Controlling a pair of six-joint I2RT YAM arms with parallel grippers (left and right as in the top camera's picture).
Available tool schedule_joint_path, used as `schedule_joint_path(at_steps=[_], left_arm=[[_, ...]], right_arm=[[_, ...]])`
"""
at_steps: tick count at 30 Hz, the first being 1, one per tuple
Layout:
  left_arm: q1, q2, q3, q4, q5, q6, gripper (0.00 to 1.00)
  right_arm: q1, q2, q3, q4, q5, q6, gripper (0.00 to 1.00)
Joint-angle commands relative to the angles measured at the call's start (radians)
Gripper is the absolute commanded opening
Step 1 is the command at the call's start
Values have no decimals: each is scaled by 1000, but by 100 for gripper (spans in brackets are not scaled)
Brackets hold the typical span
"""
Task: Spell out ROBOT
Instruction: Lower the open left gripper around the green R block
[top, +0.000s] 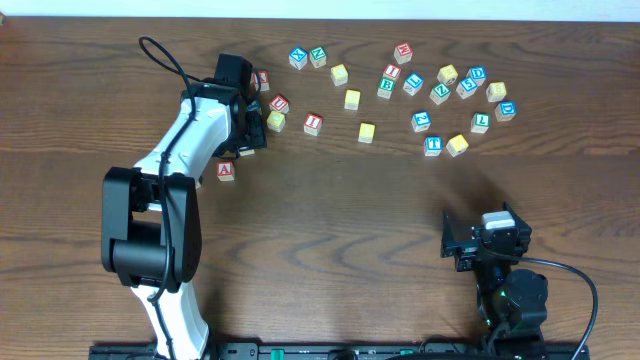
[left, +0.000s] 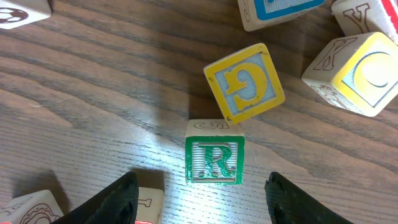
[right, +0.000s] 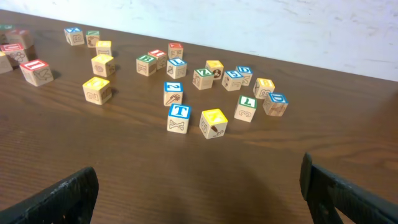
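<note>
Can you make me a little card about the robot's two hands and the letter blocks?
left gripper: open, over the green R cube, a finger on each side, not touching
green R cube: on the wooden table, close beside a yellow G cube
right gripper: open, empty, back from the cubes
blue T cube: on the table, next to a yellow-topped cube
word ROBOT: no cubes lined up yet

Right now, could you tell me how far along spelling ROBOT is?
Nothing looks done: no row of letters stands on the table. In hand: the left gripper, open, straddles the green R cube without touching it. Left: gripping and placing R, then the rest, including the blue T cube.
</note>
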Motion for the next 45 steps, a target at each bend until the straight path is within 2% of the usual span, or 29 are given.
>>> schedule_joint_path(at_steps=[1, 45], left_arm=[[1, 10, 17, -3, 2, -2, 65], [1, 15, -25, 73, 1, 9, 64]], right_arm=[[-4, -4, -1, -4, -5, -11, 99], [-4, -4, -1, -4, -5, -11, 99]])
